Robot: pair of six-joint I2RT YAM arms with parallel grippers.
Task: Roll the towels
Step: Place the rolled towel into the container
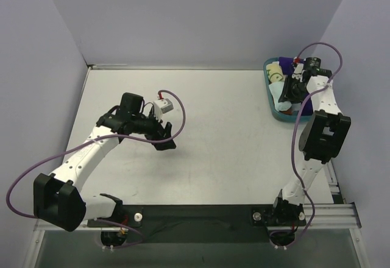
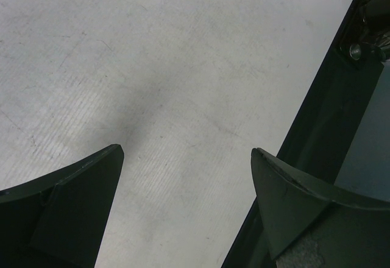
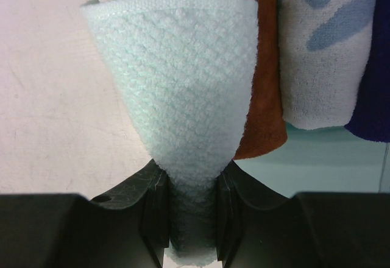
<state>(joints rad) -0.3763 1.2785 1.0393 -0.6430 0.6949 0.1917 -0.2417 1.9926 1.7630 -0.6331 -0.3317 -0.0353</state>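
1. A grey table [image 1: 213,128] carries a teal tray [image 1: 269,97] at its far right corner.
2. The left gripper [image 2: 186,158] hangs over bare tabletop, jaws spread wide, holding nothing.
3. The right gripper [image 3: 192,186], at the tray, pinches the mint-aqua towel [image 3: 183,85]. The towel fans out beyond the fingertips, beside an orange roll [image 3: 265,97].

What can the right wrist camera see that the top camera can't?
Only the right wrist view: the right claw pinching the mint towel up close, with an orange cloth and a white cloth with blue prints behind it. Only the top view: the left claw, open over the table. Both: the mint towel and the teal bin.
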